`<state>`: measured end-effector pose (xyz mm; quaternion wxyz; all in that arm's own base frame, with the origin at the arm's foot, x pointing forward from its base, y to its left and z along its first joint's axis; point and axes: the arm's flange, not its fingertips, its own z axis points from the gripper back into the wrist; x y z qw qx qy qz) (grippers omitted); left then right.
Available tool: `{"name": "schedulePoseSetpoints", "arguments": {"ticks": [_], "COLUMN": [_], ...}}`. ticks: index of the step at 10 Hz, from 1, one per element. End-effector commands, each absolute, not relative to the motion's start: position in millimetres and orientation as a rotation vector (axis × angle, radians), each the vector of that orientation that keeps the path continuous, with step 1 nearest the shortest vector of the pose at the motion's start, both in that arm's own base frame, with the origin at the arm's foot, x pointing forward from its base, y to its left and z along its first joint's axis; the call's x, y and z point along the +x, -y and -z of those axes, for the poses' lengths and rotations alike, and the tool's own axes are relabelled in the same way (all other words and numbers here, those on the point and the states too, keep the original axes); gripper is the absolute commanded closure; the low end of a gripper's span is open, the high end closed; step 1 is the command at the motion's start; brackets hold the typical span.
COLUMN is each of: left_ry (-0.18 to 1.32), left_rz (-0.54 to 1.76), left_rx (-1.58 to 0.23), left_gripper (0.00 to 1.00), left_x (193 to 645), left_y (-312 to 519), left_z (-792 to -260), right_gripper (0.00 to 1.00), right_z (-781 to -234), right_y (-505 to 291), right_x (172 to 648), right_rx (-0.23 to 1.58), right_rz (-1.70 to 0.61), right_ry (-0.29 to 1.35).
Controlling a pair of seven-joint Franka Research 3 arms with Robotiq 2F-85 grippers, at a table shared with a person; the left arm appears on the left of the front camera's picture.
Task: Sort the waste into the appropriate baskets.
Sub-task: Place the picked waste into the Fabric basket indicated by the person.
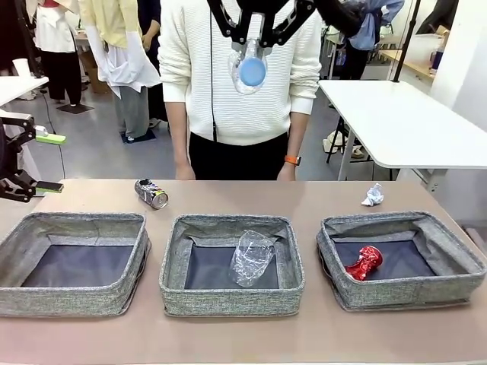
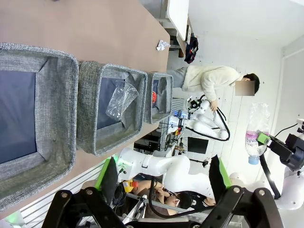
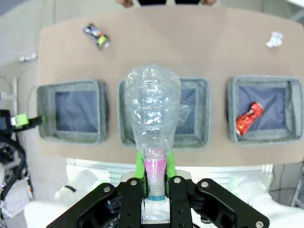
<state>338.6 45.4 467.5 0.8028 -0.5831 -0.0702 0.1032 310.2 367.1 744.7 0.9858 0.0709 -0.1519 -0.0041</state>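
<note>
Clamping small clear blue-capped plastic bottle (image 3: 153, 109), right gripper (image 3: 155, 166) is hovering high above middle grey woven basket (image 1: 228, 296); dropping from here is probably risking bounce-out.

Rough grey woven cloth, smooth dark bases: 3 baskets (image 1: 228, 298). Clear, crinkled, glossy plastic: bottle (image 3: 153, 114), cup (image 1: 252, 257). Shiny crushed metal: red can (image 1: 364, 263), 4 o'clock. Matt brown: table (image 1: 251, 194).

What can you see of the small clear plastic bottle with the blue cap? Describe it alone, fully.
The small clear plastic bottle is thin, see-through and dented, with a pink label band by its neck and a blue cap. The right gripper is shut on its neck end between green pads. It holds the bottle in the air, body pointing away, in line with the middle grey woven basket below. Nothing else touches it.
</note>
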Motion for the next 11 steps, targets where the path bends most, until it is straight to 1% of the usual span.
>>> {"name": "schedulePoseSetpoints", "arguments": {"ticks": [1, 11], "left_ry": [0.152, 0.152], "left_rz": [-0.197, -0.197], "left_rx": [-1.247, -1.247], "left_gripper": [0.00, 0.00], "left_x": [336.5, 336.5], "left_y": [-47.9, -47.9], "left_z": [-466.8, -466.8], "right_gripper": [0.82, 0.82], "right_z": [-746.5, -746.5], "right_y": [-366.3, -366.3], "right_x": [307.9, 307.9], "right_rx": [0.160, 0.160], "right_rz": [0.013, 0.013], "right_ry": [0.308, 0.308]}}
